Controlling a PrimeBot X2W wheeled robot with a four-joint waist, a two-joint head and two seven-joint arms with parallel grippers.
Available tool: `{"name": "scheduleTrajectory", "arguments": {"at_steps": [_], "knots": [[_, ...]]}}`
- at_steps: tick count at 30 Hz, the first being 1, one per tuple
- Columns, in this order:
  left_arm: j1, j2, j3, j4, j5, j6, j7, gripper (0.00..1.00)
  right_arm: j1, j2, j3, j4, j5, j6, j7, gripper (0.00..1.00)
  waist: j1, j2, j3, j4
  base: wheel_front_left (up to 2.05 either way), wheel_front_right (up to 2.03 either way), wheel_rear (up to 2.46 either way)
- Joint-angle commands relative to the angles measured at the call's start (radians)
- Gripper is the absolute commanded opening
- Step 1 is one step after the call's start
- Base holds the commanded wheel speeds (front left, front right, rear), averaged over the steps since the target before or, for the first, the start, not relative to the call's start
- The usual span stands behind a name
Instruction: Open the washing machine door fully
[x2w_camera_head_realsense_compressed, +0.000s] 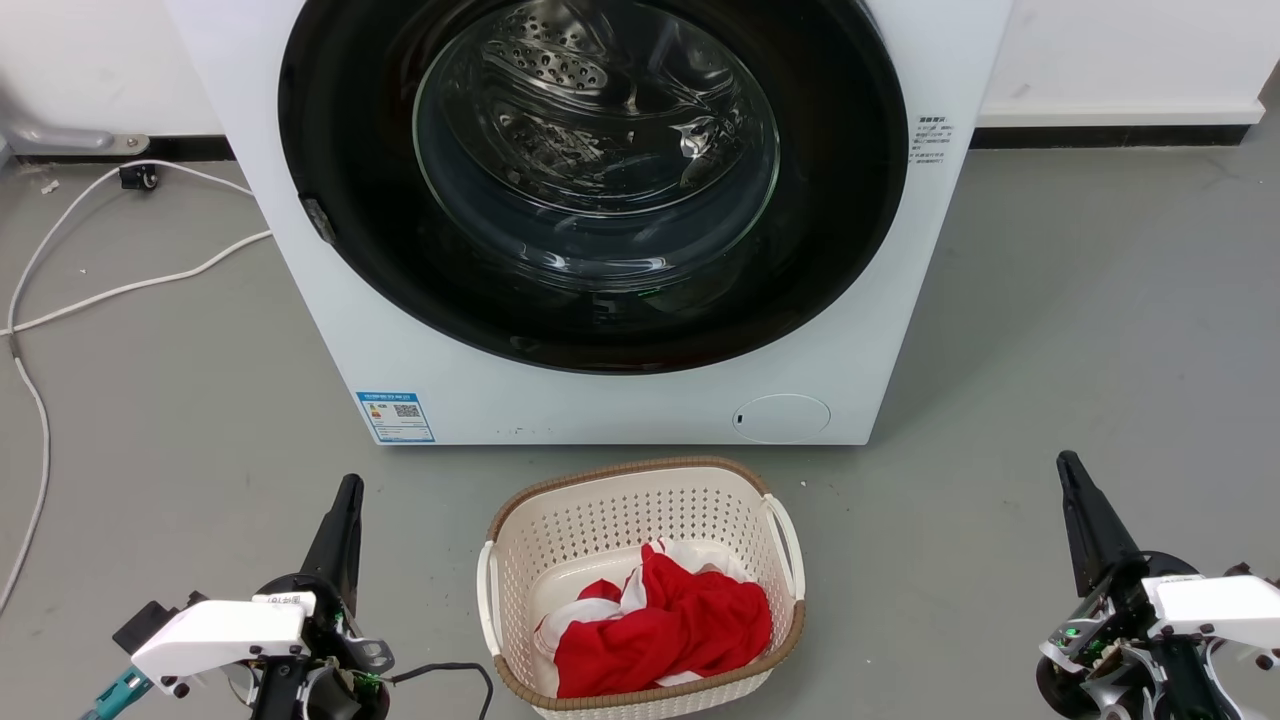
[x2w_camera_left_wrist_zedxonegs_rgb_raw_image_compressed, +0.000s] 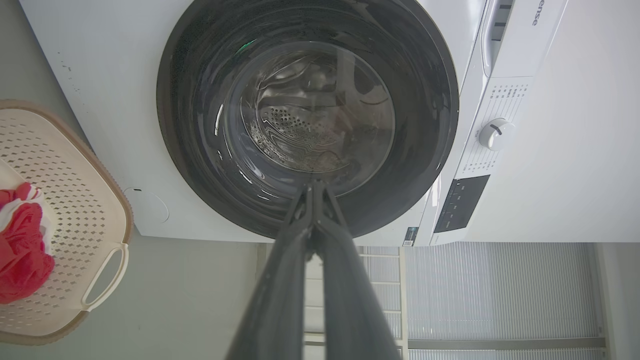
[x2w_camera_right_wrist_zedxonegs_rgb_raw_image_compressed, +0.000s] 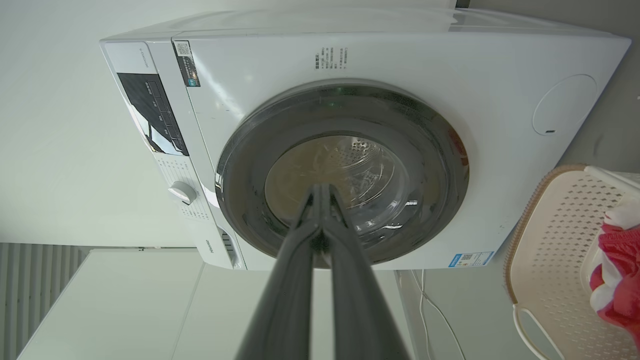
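Left gripper (x2w_camera_head_realsense_compressed: 349, 487): jaws together, empty. Right gripper (x2w_camera_head_realsense_compressed: 1067, 462): same. Both hang low over the floor (x2w_camera_head_realsense_compressed: 1050, 330), either side of the basket (x2w_camera_head_realsense_compressed: 497, 560). Washing machine door (x2w_camera_head_realsense_compressed: 595, 150) sits shut, well apart from both. Step: the approach, I judge. Next: reach the grey catch (x2w_camera_head_realsense_compressed: 318, 220) on its rim and pull.

Glossy black-rimmed glass washing machine door (x2w_camera_head_realsense_compressed: 590, 180); perforated plastic basket (x2w_camera_head_realsense_compressed: 640, 500).

- The laundry basket (x2w_camera_head_realsense_compressed: 630, 466) sits clear of your straight path to the washing machine door (x2w_camera_head_realsense_compressed: 595, 170).
- You have bare floor (x2w_camera_head_realsense_compressed: 1080, 330) on either side of it.
- A white cable (x2w_camera_head_realsense_compressed: 228, 254) trails at far left.
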Motion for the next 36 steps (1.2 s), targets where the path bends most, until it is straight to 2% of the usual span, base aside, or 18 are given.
{"name": "scheduleTrajectory", "arguments": {"at_steps": [1, 11, 12, 24, 29, 36], "knots": [[-0.007, -0.001, 0.002, 0.001, 0.004, -0.003, 0.004, 0.0, -0.014, 0.002, -0.002, 0.001, -0.006, 0.0, 0.005, 0.0, 0.0, -0.0001, 0.0, 0.0, 0.0, 0.0, 0.0], [-0.007, -0.002, 0.004, 0.001, 0.006, -0.003, 0.006, 0.0, -0.014, 0.004, -0.004, 0.001, -0.007, 0.0, 0.005, 0.0, 0.0, -0.0001, 0.0, 0.0, 0.0, 0.0, 0.0], [0.001, -0.002, 0.001, 0.003, 0.001, 0.0, 0.0, 1.0, 0.002, 0.002, -0.002, 0.002, -0.003, 0.0, 0.003, 1.0, 0.0001, -0.0001, 0.0, 0.0, 0.0, 0.0, 0.0], [0.001, -0.005, -0.034, -0.027, 0.034, 0.0, -0.053, 1.0, 0.016, 0.004, 0.011, -0.025, -0.043, 0.0, -0.05, 1.0, 0.0, -0.0001, 0.001, 0.0, 0.0, 0.0, 0.0], [-0.003, -0.005, -0.027, -0.062, 0.093, 0.0, -0.076, 1.0, 0.015, 0.005, 0.011, -0.06, -0.15, 0.0, -0.072, 1.0, 0.0, -0.0001, 0.002, 0.0, 0.0, 0.0, 0.0], [-0.011, -0.005, -0.011, -0.107, 0.233, 0.0, -0.105, 1.0, 0.019, 0.006, 0.023, -0.119, -0.349, 0.0, -0.102, 1.0, 0.0, -0.0001, 0.003, 0.0, 0.0, 0.0, 0.0]]}}
